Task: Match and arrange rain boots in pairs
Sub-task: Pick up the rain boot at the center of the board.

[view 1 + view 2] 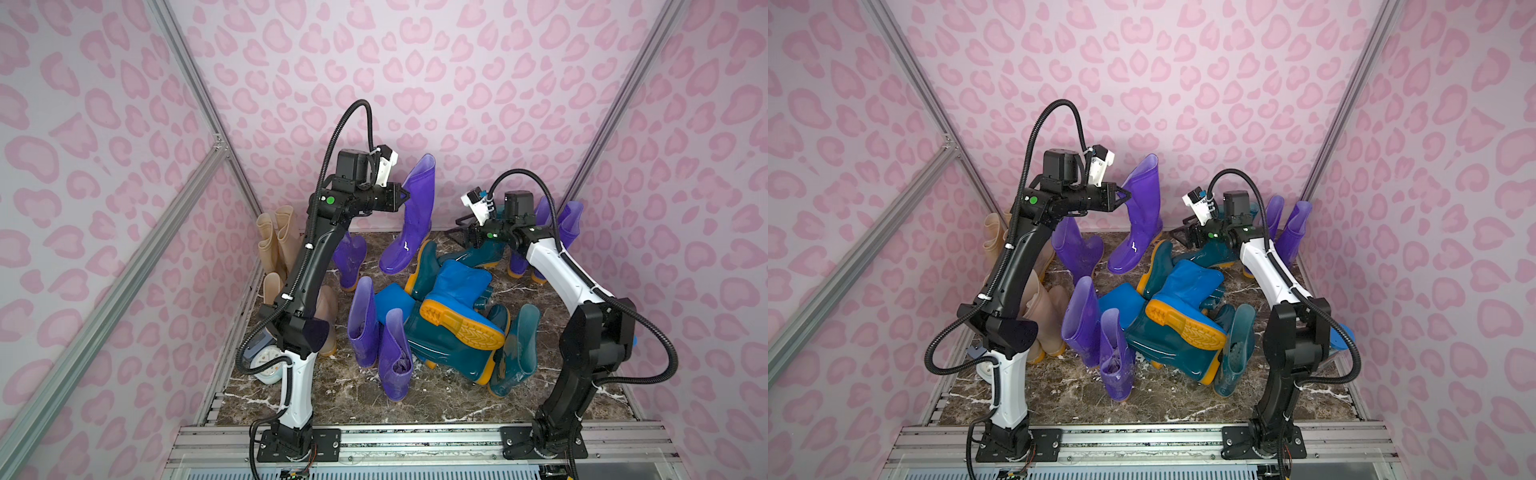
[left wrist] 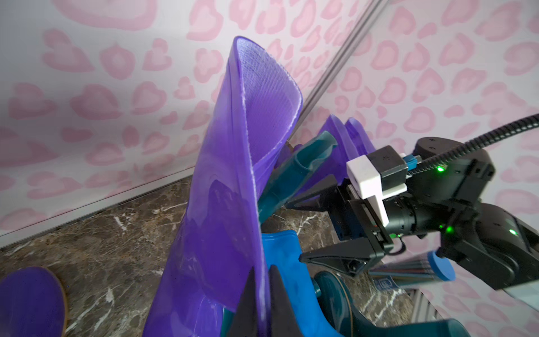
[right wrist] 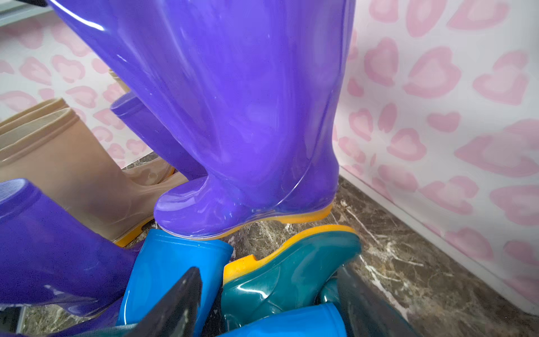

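Note:
My left gripper point(image 1: 405, 195) point(image 2: 262, 268) is shut on the shaft rim of a translucent purple rain boot point(image 1: 411, 216) point(image 1: 1140, 220) point(image 3: 248, 102). That boot hangs in the air near the back wall, with its toe by a bright blue boot's rim point(image 3: 175, 248). My right gripper point(image 1: 457, 230) point(image 2: 296, 230) point(image 3: 269, 271) is open, its fingers empty in the air above the dark teal boots. Blue point(image 1: 453, 286) and teal boots point(image 1: 449, 349) lie piled in the middle. Beige boots point(image 1: 276, 237) stand at the left, purple ones at the front point(image 1: 365, 328) and back right point(image 1: 569, 224).
A pale round alarm clock point(image 1: 268, 361) sits on the marble floor point(image 1: 332, 395) beside the left arm's base. Pink-patterned walls close in on three sides, and a metal rail point(image 1: 415, 434) runs along the front edge.

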